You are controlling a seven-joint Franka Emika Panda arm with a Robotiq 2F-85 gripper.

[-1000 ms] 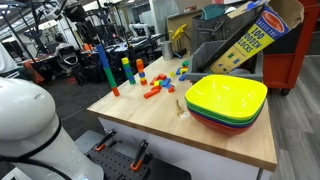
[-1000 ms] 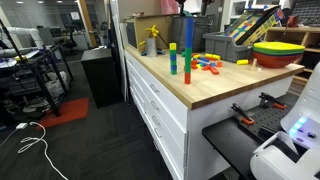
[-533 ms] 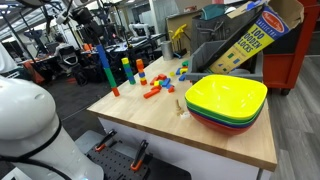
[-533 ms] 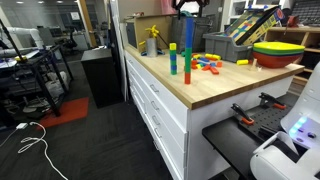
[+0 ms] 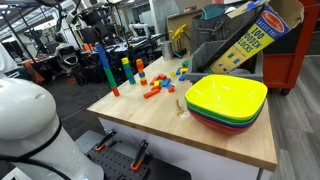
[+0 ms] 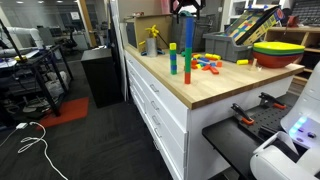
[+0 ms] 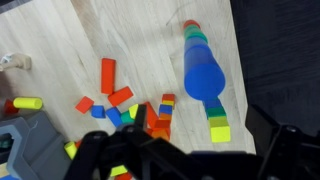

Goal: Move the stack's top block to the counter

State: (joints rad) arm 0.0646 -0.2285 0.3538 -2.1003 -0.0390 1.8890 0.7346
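Observation:
A tall thin stack of blocks stands on the light wooden counter (image 5: 205, 140) near its front left corner. Its top block is a blue cylinder (image 5: 100, 50), with green below and red at the base. It shows in both exterior views, the blue top (image 6: 187, 30) just under my gripper (image 6: 187, 9). In the wrist view I look straight down on the blue top (image 7: 203, 72). My gripper (image 7: 185, 160) hangs above the stack, apart from it, its dark fingers spread wide and empty. In an exterior view the gripper (image 5: 90, 14) is at the top edge.
A shorter stack with a yellow top (image 7: 216, 128) stands right beside the tall one. Loose red, blue and yellow blocks (image 7: 115, 98) lie scattered further in. Stacked yellow, green and red bowls (image 5: 226, 100) sit near the front. A block box (image 5: 250, 35) leans at the back.
My gripper has moved in over the tall stack and come slightly lower. The blocks have not moved.

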